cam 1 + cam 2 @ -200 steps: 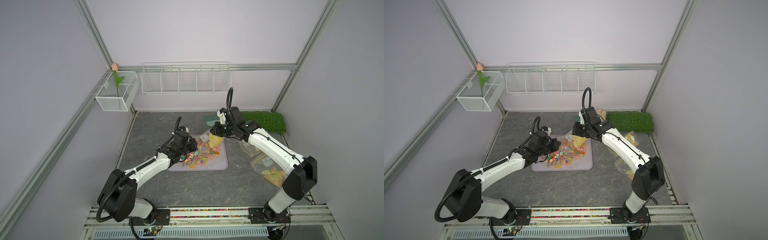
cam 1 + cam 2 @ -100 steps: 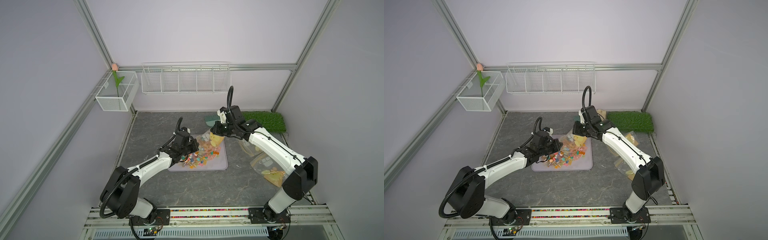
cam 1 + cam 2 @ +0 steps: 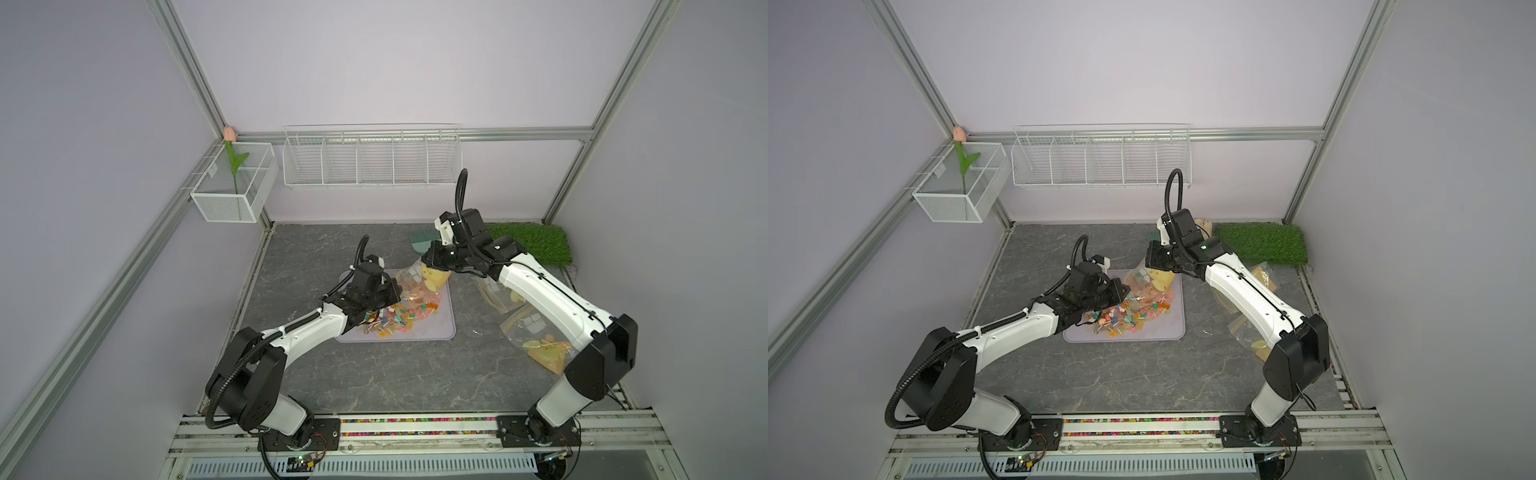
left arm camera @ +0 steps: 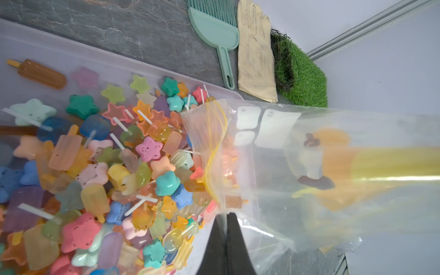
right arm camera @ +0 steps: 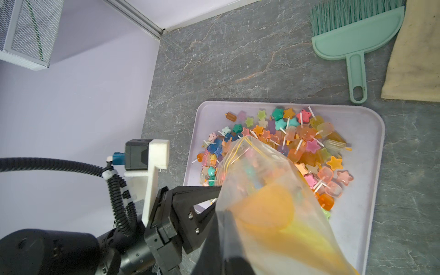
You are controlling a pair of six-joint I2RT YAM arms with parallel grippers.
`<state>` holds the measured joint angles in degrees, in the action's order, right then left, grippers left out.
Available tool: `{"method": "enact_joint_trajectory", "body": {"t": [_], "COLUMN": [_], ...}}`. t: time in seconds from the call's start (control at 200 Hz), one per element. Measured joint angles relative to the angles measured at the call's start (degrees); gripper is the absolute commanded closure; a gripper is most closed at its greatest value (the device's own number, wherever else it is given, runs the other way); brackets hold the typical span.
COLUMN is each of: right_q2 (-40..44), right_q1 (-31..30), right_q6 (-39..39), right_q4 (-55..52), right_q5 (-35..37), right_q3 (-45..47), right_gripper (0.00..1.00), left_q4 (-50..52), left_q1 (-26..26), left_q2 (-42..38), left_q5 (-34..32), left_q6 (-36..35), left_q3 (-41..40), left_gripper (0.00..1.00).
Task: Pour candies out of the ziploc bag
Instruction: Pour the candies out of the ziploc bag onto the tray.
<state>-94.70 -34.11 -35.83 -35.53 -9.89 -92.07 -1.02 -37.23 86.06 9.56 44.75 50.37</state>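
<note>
Your ziploc bag [image 3: 419,279], likely light, limp and slippery, hangs mouth-down over the tray's [image 3: 436,332] 12 o'clock end above the heaped candies [image 3: 395,322] — take it by its edges, as the left gripper [image 4: 225,221] pinches the mouth rim and the right gripper [image 3: 428,264] the raised bottom.

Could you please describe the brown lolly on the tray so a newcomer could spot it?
Find the pale lilac tray on the grey table, heaped with candies. Just off the heap, alone on bare tray, lies the brown lolly: a ribbed bar on an orange stick, unlike the pastel stars beside it.
</note>
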Motion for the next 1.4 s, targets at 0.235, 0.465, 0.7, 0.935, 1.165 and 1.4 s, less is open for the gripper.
{"method": "enact_joint_trajectory", "body": {"t": [0.235,0.465,0.7,0.935,1.165,1.4], "right_q2": [0.79,1.57,2.58,3.50,7.65,15.69], "right_q1": [0.00,0.00,0.00,-0.02,0.57,2.99], "right_q6": [0.76,1.38,1.64,1.88,1.81,-0.20], "right_q4": [-1.07,-2.67,-3.80,-4.55,-4.66,-4.79], "right_q5": [-0.02,-0.02,0.22,1.11,4.35,7.28], "right_q3": [-0.83,-1.49,-1.75,-1.75,1.42,9.94], "right_gripper": [0.93,0.93,0.93,0.93,0.93,0.93], "left_q4": [-2.05,-4.24,-5.84,-6.36,0.52,5.95], "left_q1": [-1.22,-1.57,-2.32,-2.43,-2.43,-3.10], "left_q2": [1.66,2.38,2.93,2.73,-2.38,-8.00], "left_q5": [0.42,0.46,0.70,0.79,-0.33,-0.76], "left_q6": [0.63,1.18,1.55,1.53,-1.01,-4.22], "left_q3": [0.02,0.02,0.24,0.37,2.60,8.13], "left_gripper": [1.00,1.00,1.00,1.00,1.00,1.00]}}
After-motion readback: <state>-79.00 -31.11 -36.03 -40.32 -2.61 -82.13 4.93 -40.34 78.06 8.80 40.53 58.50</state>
